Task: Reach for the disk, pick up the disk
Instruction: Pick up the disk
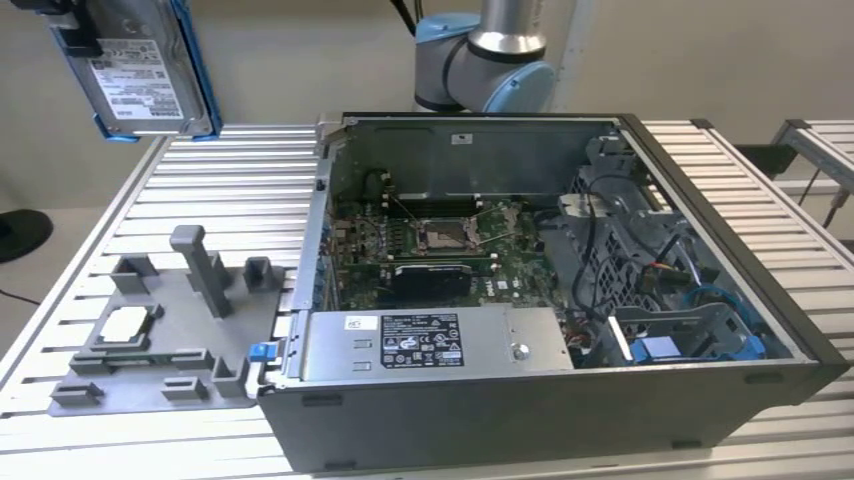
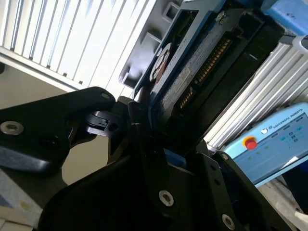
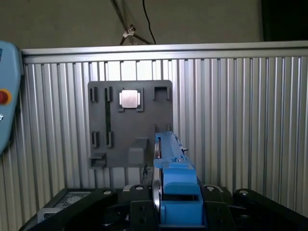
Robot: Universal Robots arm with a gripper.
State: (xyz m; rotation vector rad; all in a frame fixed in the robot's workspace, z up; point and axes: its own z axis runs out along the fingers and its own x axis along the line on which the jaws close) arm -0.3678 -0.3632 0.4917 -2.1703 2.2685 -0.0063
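Arm: gripper held high above the table's corner, at the exterior view's left | Claw: clenched on the disk, which hangs on edge, well clear of the slats | Surface: grey plate with 1 chip, just beside the open computer case | Room: plain wall, control pendant nearby

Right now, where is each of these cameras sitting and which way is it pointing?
Exterior view: off the arm, high, looking down over the slatted table at the open computer case; shows the arm and the raised disk.
First wrist view: on the wrist, looking past the pincer down at the grey fixture on the table.
Second wrist view: on the wrist, close beside the pincer's black fingers, looking along the disk's edge.
Shared: both wrist views show the pincer shut on the blue-edged disk.
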